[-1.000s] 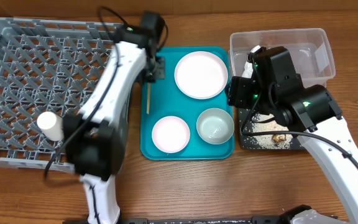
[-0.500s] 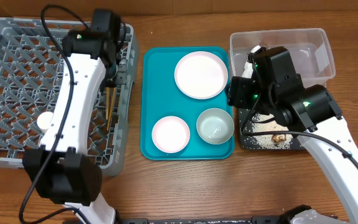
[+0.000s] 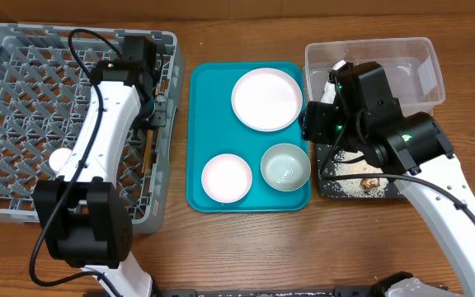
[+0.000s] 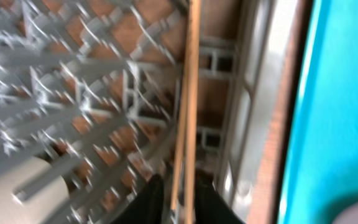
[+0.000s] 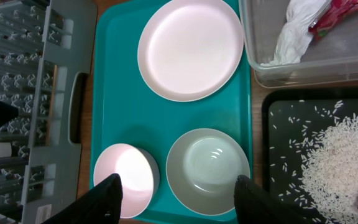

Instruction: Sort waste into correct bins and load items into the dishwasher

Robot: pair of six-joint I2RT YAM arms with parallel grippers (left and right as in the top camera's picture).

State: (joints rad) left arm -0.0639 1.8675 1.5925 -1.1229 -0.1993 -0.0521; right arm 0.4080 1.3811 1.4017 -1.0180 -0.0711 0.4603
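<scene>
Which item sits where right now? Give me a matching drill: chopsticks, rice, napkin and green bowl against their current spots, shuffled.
Items:
1. chopsticks
2. rice
3. napkin
4. green bowl

Places:
A. in the clear tub
B. on the teal tray
C. on the black tray
D. in the grey rack

Pairs: 1-D, 2-C, 3-A, 4-B
</scene>
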